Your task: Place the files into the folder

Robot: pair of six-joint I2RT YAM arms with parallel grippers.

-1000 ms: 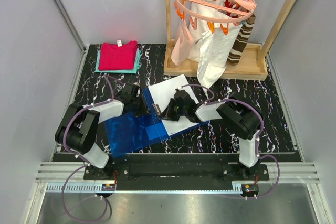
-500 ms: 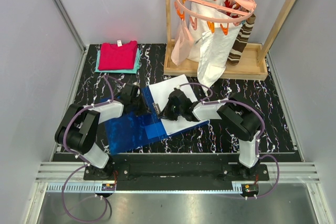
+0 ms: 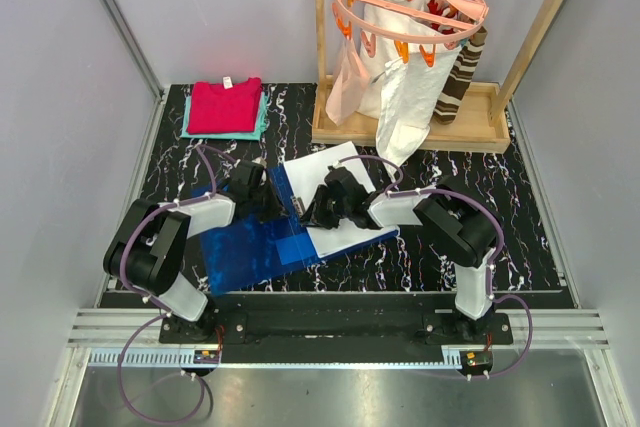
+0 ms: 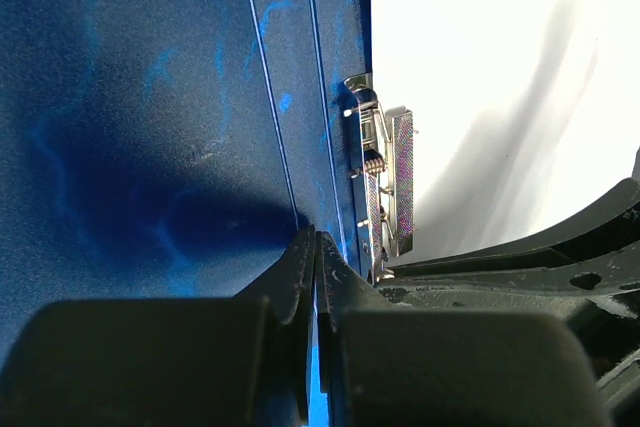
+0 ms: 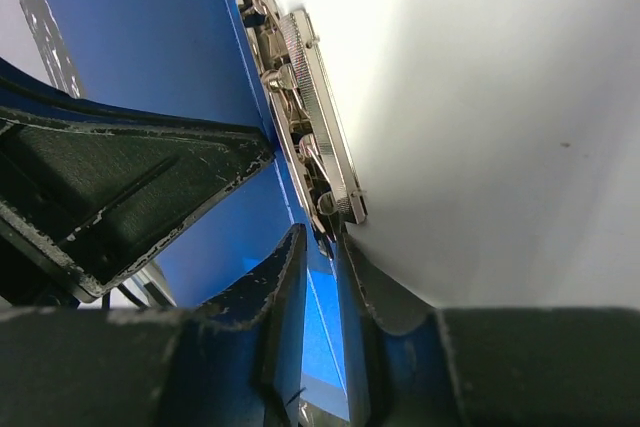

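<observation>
The blue folder (image 3: 240, 252) lies open on the table, and its cover fills the left part of the left wrist view (image 4: 150, 127). The white files (image 3: 330, 169) lie on its right half, next to the metal clip (image 4: 388, 182) at the spine. My left gripper (image 3: 272, 205) is shut at the folder's spine beside the clip. My right gripper (image 3: 314, 213) is at the near end of the clip (image 5: 305, 117), its jaws a narrow gap apart with the clip's lever end between the fingertips (image 5: 318, 239). The files show beside it (image 5: 480, 97).
Folded red and teal cloths (image 3: 226, 107) lie at the back left. A wooden stand (image 3: 405, 127) with a peg hanger of white garments (image 3: 405, 67) is at the back right. Grey walls close in both sides.
Both grippers have stayed nearly in place over the folder's spine. The folder and files have barely moved.
</observation>
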